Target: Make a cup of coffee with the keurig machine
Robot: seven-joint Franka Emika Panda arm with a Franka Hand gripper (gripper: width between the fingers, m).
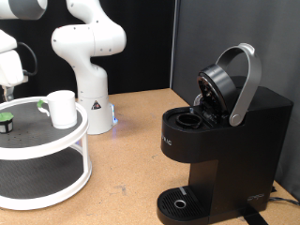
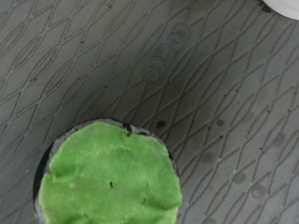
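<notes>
The white cup [image 1: 62,108] stands upright on the top tier of a round white stand [image 1: 56,148], with its handle towards the exterior view's left. A small green-topped pod [image 1: 6,120] sits on the same tier at the exterior view's far left. My gripper [image 1: 7,92] hangs just above the pod, partly cut off by the frame edge. The wrist view shows the pod's green top [image 2: 110,177] close up on the grey mesh mat; no fingers show there. The black keurig machine [image 1: 220,141] stands at the exterior view's right with its grey-handled lid [image 1: 246,80] raised and its pod chamber open.
The stand has a lower tier [image 1: 37,178] with a grey mat. The arm's white base [image 1: 92,103] stands behind the stand. The machine's round drip tray [image 1: 180,202] holds nothing. A white edge, likely the cup, shows in a corner of the wrist view [image 2: 285,7].
</notes>
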